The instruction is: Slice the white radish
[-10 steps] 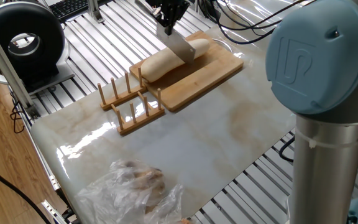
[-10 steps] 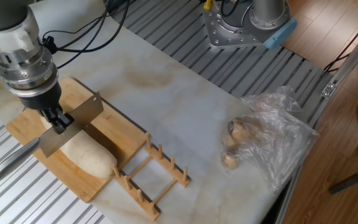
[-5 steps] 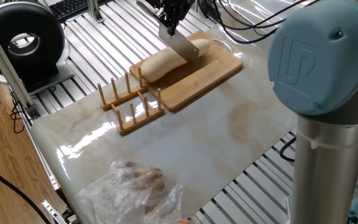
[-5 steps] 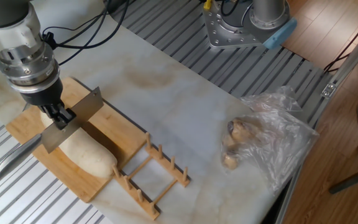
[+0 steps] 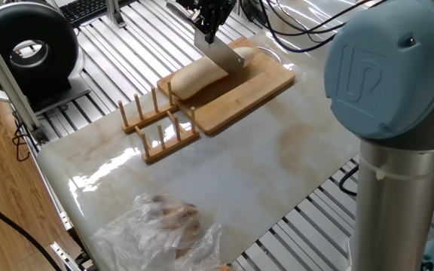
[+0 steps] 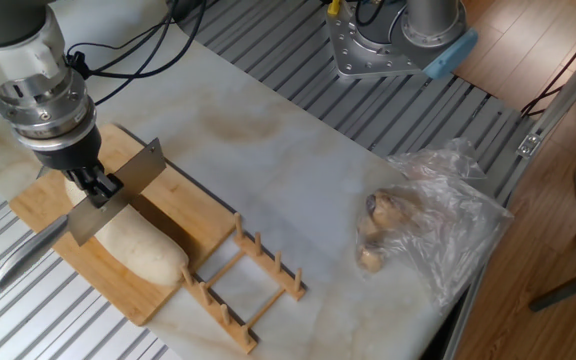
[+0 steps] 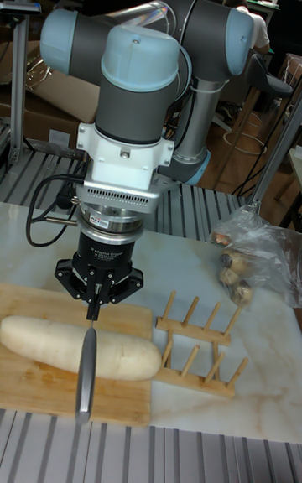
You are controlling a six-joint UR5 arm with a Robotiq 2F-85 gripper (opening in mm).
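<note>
The white radish (image 5: 196,76) (image 6: 140,250) (image 7: 44,340) lies whole along the wooden board (image 5: 256,86) (image 6: 180,212) (image 7: 33,391), long, smooth and cream-white. My gripper (image 5: 209,26) (image 6: 98,188) (image 7: 92,313) hangs over the radish's middle, shut on a knife. The steel blade (image 5: 222,56) (image 6: 123,188) (image 7: 85,363) crosses the radish at a slant, edge down. Whether the edge touches the radish I cannot tell. The knife's grey handle (image 6: 26,256) sticks out past the board's edge.
A wooden peg rack (image 5: 160,124) (image 6: 243,290) (image 7: 197,349) stands beside the board. A clear plastic bag (image 5: 164,222) (image 6: 428,215) (image 7: 252,257) with brownish contents lies farther off. The arm's blue-capped joint (image 5: 390,75) fills the foreground; a black round device (image 5: 29,45) sits off the slab.
The gripper and knife have barely moved. The radish, board, rack and bag have not moved.
</note>
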